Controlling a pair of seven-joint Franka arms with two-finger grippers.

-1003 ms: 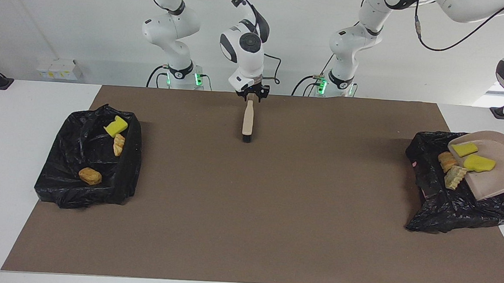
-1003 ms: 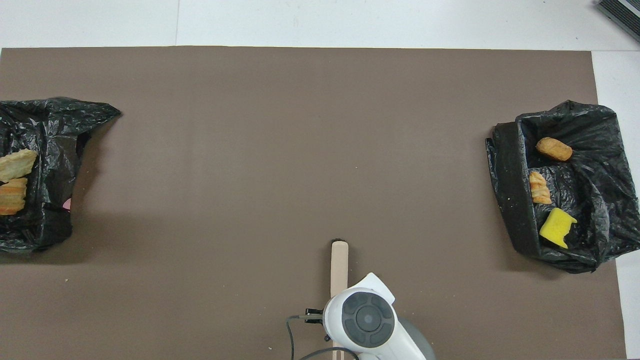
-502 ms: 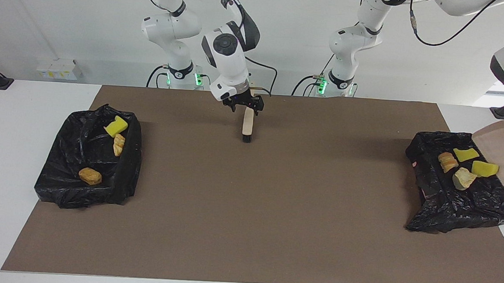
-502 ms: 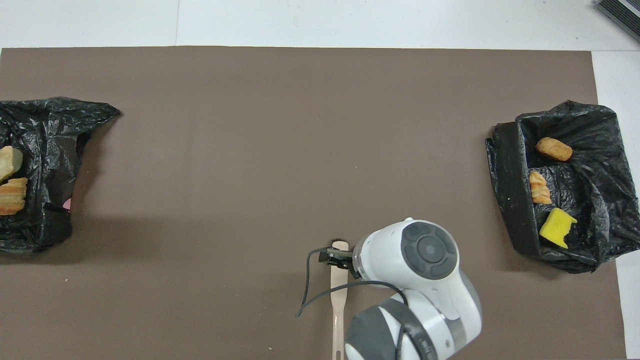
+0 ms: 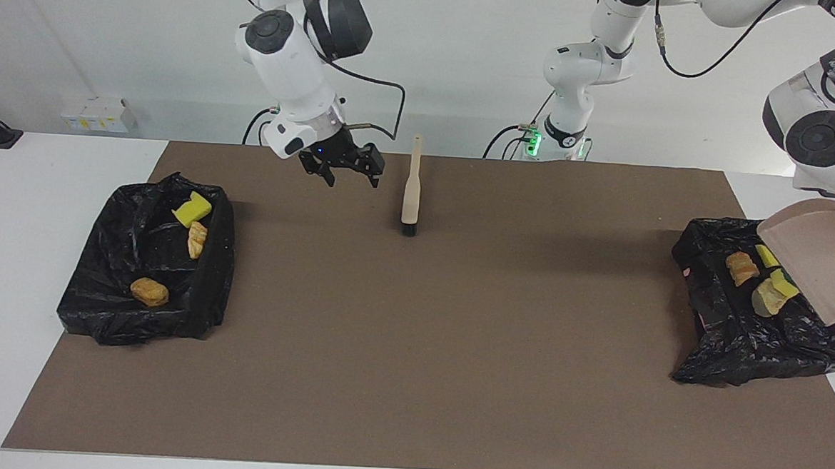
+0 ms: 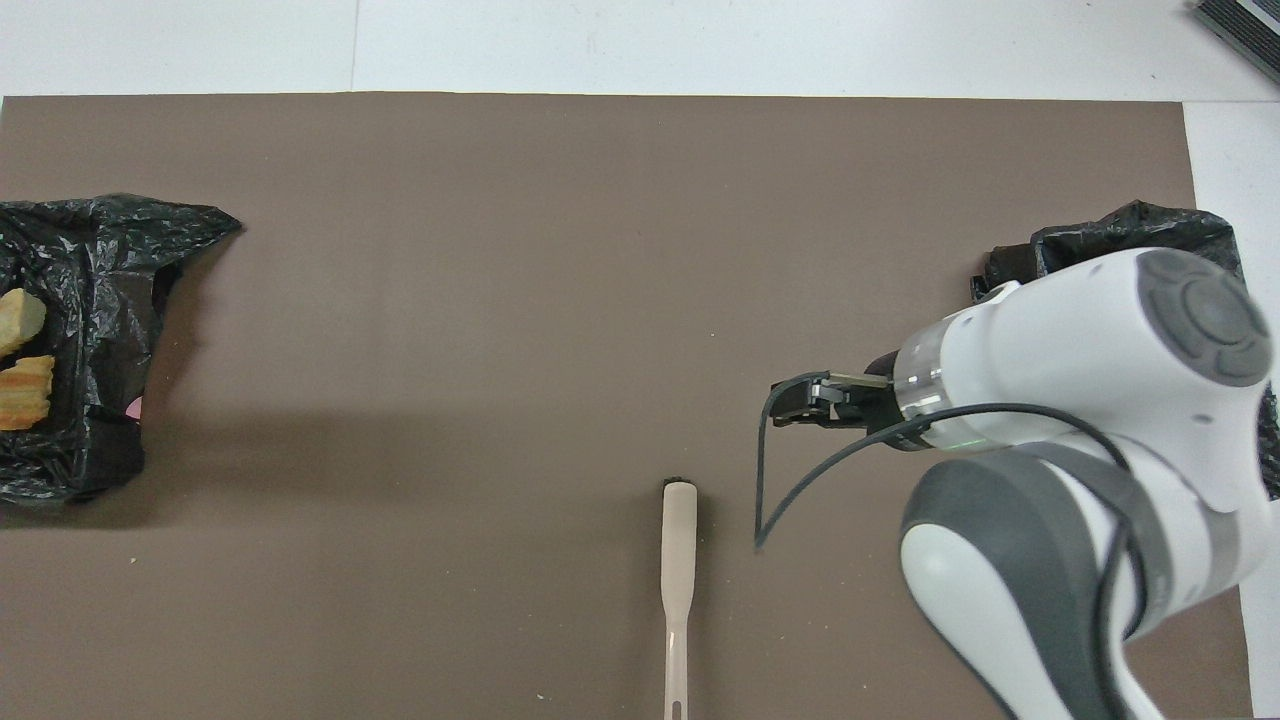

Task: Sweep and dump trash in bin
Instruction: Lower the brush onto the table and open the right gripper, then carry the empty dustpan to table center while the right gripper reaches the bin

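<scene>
The trash lies in two black bag-lined bins. The bin [image 5: 712,336] at the left arm's end holds two yellow sponge chunks [image 5: 766,256] and two tan lumps [image 5: 742,267]. My left arm [image 5: 823,138] holds the beige dustpan [image 5: 820,259] tipped steeply over this bin; its gripper is hidden at the view's edge. The bin [image 5: 99,311] at the right arm's end holds a yellow chunk [image 5: 191,210] and two tan lumps [image 5: 149,291]. My right gripper [image 5: 349,174] is open and empty in the air over the mat, beside the brush [image 5: 411,191]; it also shows in the overhead view [image 6: 800,400].
The brush [image 6: 679,560] lies flat on the brown mat [image 5: 411,348], close to the robots, bristles pointing away from them. In the overhead view my right arm covers most of its bin [image 6: 1130,225]. The other bin [image 6: 100,250] sits at that view's edge.
My right gripper has let go of the brush handle, risen and swung toward its own bin. The dustpan has tipped steeper and its two yellow scraps have slid into the bin.
</scene>
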